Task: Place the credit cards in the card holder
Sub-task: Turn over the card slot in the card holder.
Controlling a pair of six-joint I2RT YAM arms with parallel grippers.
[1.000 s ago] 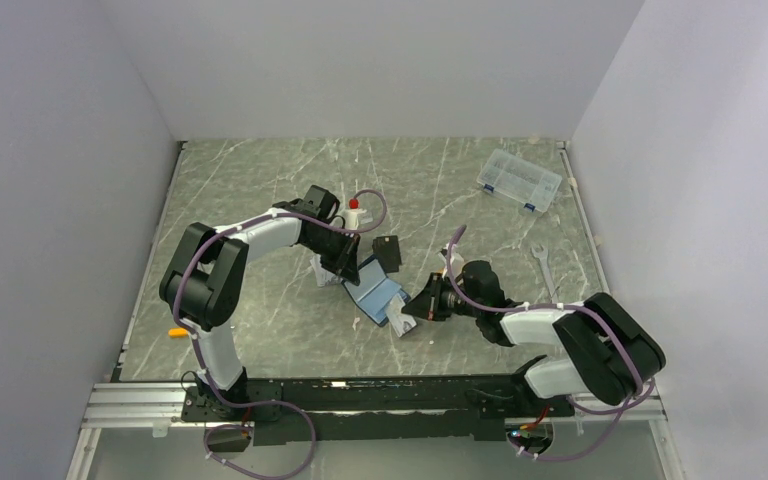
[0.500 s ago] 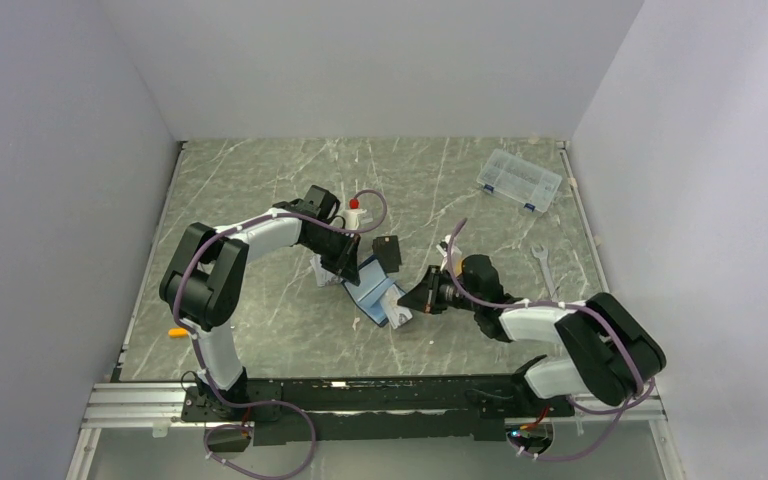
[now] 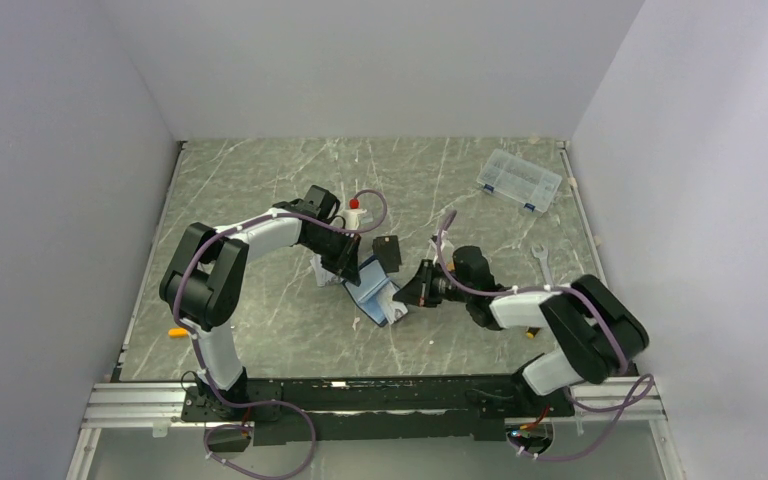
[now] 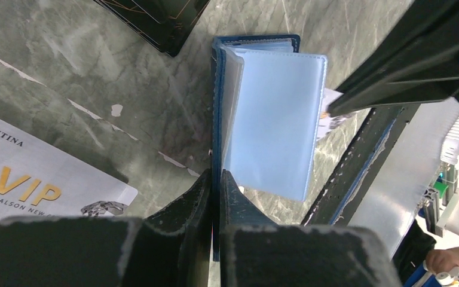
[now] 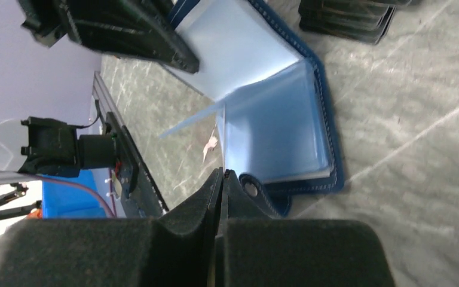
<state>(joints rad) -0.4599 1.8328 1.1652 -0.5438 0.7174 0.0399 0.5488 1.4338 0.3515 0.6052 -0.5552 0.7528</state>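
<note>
The navy card holder (image 3: 375, 295) lies open on the table, its light blue inside (image 4: 275, 119) facing up. My left gripper (image 3: 345, 268) is shut on the holder's navy edge (image 4: 216, 119). My right gripper (image 3: 412, 295) is shut on a thin white credit card, seen edge-on (image 5: 222, 143), with its tip at the holder's sleeves beside the snap tab (image 5: 251, 186). A corner of that card shows in the left wrist view (image 4: 332, 112). A silver VIP credit card (image 4: 36, 173) lies on the table left of the holder. The orange-gold card is out of view.
A flat black rectangle (image 3: 388, 250) lies just behind the holder; it also shows in the left wrist view (image 4: 155, 18). A red-tipped white part is fixed to the left gripper. A clear compartment box (image 3: 520, 180) and a wrench (image 3: 542, 262) are at the right.
My right gripper has moved left and a little back with the card, from the holder's near corner up to its open sleeves. The left gripper and the holder have stayed put.
</note>
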